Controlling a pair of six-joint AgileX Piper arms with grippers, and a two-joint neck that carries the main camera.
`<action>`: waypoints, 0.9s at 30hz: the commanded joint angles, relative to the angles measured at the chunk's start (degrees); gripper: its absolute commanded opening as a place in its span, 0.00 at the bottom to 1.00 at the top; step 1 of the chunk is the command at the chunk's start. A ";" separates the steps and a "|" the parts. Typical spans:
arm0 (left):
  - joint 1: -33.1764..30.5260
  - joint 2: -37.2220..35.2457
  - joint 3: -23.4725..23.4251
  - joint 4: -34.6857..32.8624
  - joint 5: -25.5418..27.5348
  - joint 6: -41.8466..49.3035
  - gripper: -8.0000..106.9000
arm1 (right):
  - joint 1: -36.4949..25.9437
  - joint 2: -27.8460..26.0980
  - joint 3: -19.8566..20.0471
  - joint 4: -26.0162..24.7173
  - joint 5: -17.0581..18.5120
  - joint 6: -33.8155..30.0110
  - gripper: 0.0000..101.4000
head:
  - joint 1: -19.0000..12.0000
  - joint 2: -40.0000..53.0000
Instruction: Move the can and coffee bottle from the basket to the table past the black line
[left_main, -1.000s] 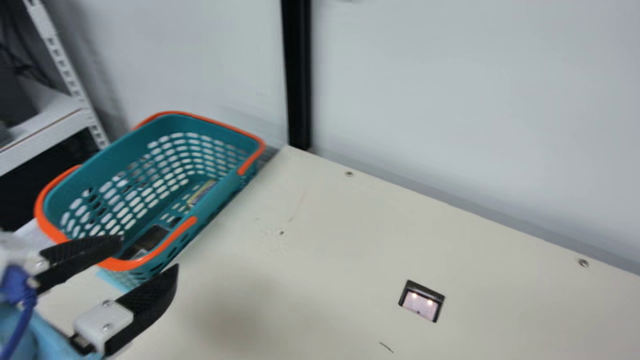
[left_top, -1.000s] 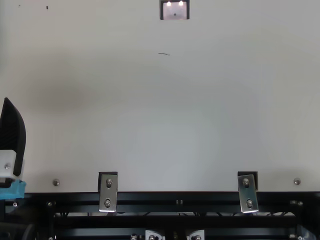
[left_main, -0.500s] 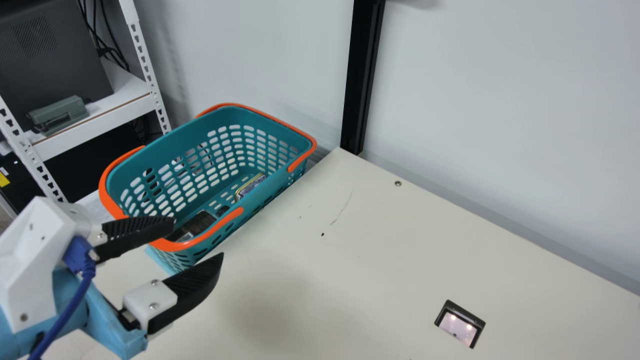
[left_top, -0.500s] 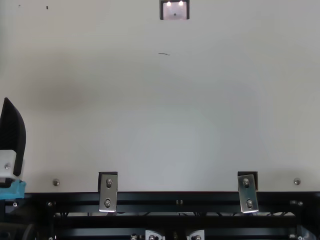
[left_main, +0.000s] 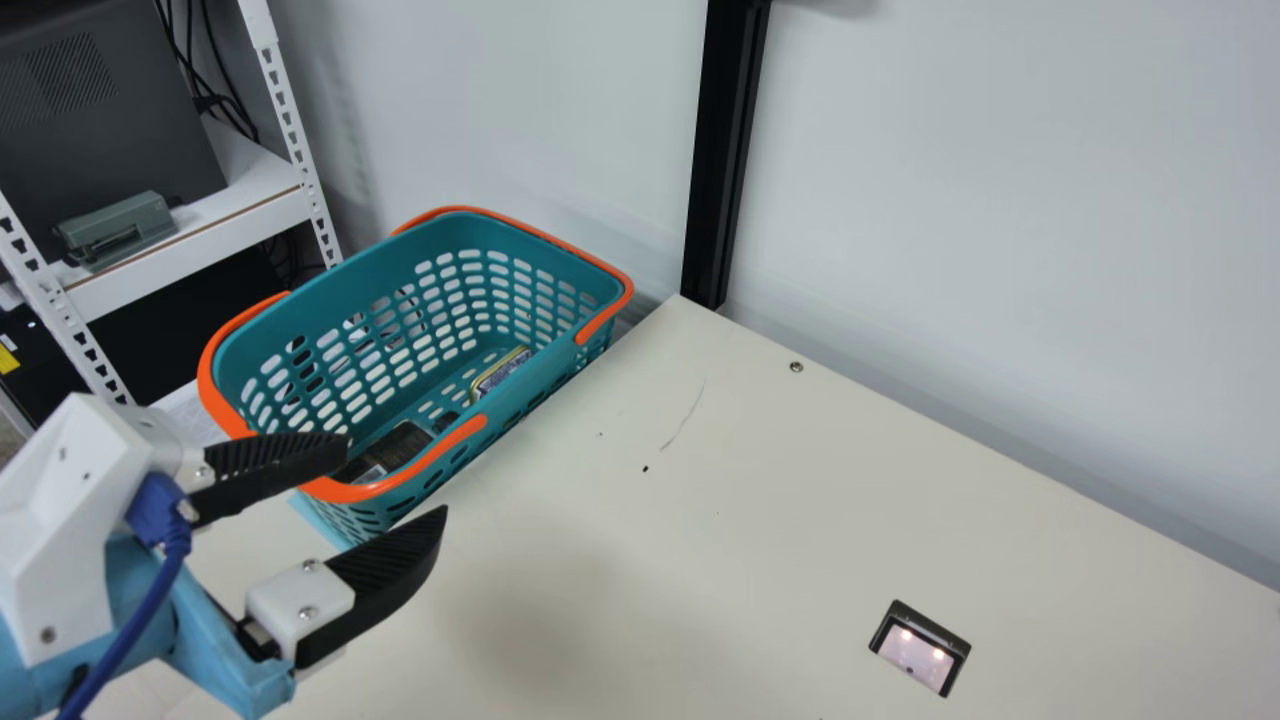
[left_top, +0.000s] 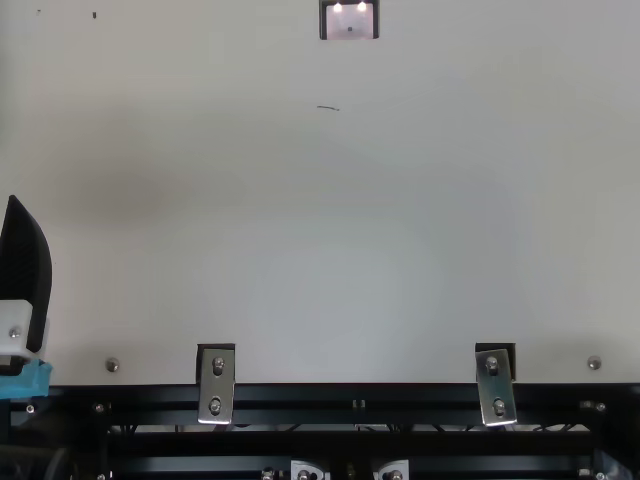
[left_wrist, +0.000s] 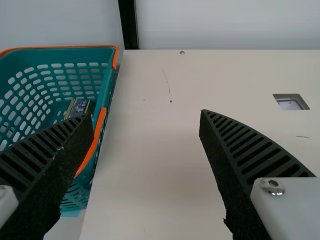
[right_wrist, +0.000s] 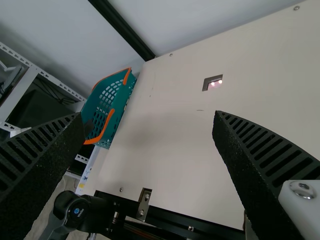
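Noted teal basket (left_main: 520, 247), slotted walls, orange handles folded down along rim; stood upright just beside edge of surface (left_main: 750, 480). Spotted can (left_main: 503, 373) inside, gold-edged with dark bluish printed side, low on basket floor toward far end, partly hidden by near wall; could not settle exact pose. Found dark brown coffee bottle (left_main: 400, 445) lying on side at near end, pale label patch showing, set apart from can.

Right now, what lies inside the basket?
The basket holds the can and a dark item, probably the bottle; its near side hides part of both.
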 joint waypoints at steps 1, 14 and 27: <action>0.00 0.00 0.00 0.00 0.00 0.00 0.85 | 0.00 0.00 0.00 0.00 0.00 0.00 1.00 | -1.67 0.87; 1.08 1.99 -1.36 0.17 -1.39 -1.32 0.85 | 0.00 0.00 0.00 0.00 0.00 0.00 1.00 | -1.67 0.87; 4.96 15.59 -10.43 4.80 -8.58 -8.00 0.85 | 0.00 0.00 0.00 0.00 0.00 0.00 1.00 | -1.67 0.87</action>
